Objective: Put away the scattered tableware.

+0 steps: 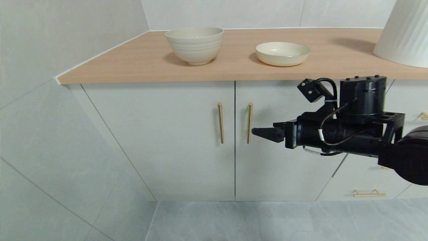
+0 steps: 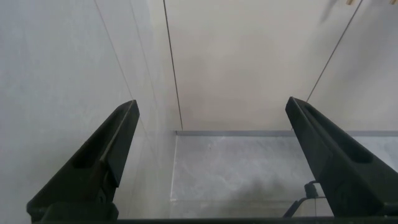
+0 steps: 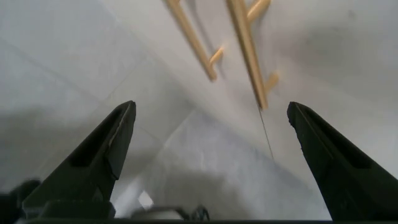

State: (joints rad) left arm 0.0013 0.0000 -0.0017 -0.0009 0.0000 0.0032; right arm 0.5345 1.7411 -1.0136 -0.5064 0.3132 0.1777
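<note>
A deep ribbed cream bowl (image 1: 195,44) stands on the wooden countertop (image 1: 140,63) at the left. A shallow cream dish (image 1: 283,53) sits to its right on the same counter. Below the counter, my right gripper (image 1: 258,132) is held level in front of the right cabinet door, its tips just right of the gold door handle (image 1: 249,123). In the right wrist view its fingers (image 3: 106,155) are spread wide, with both gold handles (image 3: 249,53) beyond them and nothing between. My left gripper (image 2: 211,130) is open and empty, facing the cabinet base and floor.
Two white cabinet doors (image 1: 174,140) are closed, each with a vertical gold handle (image 1: 220,123) at the middle seam. A white ribbed lamp shade (image 1: 406,33) stands on the counter's right end. A drawer with a horizontal gold pull (image 1: 369,193) lies lower right. Tiled wall bounds the left.
</note>
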